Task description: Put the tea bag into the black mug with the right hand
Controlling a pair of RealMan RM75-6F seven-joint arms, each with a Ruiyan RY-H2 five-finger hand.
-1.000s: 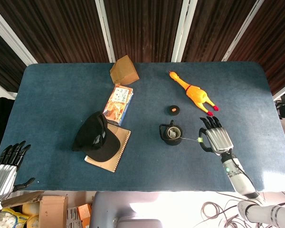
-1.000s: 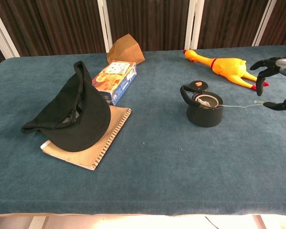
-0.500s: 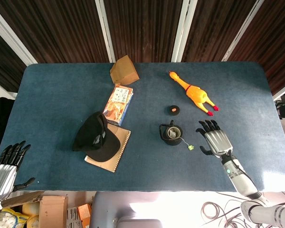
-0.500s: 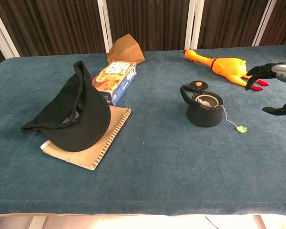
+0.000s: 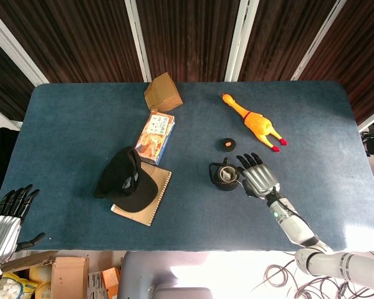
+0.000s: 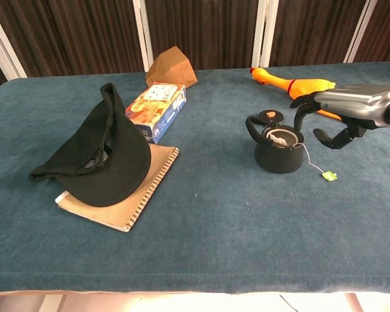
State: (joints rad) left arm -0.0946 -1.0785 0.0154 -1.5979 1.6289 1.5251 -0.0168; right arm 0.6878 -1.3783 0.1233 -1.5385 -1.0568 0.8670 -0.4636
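Note:
The black mug [image 5: 225,177] [image 6: 279,151] stands right of the table's middle. A pale tea bag [image 6: 279,137] lies inside it. Its string runs over the rim to a small green tag [image 6: 328,175] lying on the cloth to the mug's right. My right hand [image 5: 255,175] [image 6: 341,113] hovers just right of the mug, fingers spread, holding nothing. In the head view the tag is hidden under that hand. My left hand [image 5: 5,218] hangs off the table's near left corner, fingers apart and empty.
A rubber chicken [image 5: 253,121] [image 6: 299,86] lies behind the right hand. A small black disc [image 5: 227,144] sits just behind the mug. A black cap [image 5: 124,179] on a spiral notebook [image 5: 151,205], a snack box [image 5: 156,135] and a brown wedge [image 5: 162,92] fill the left-centre.
The right hand let go of the tag, which dropped onto the cloth beside the mug. The open hand then moved left, close to the mug. The left hand stayed put.

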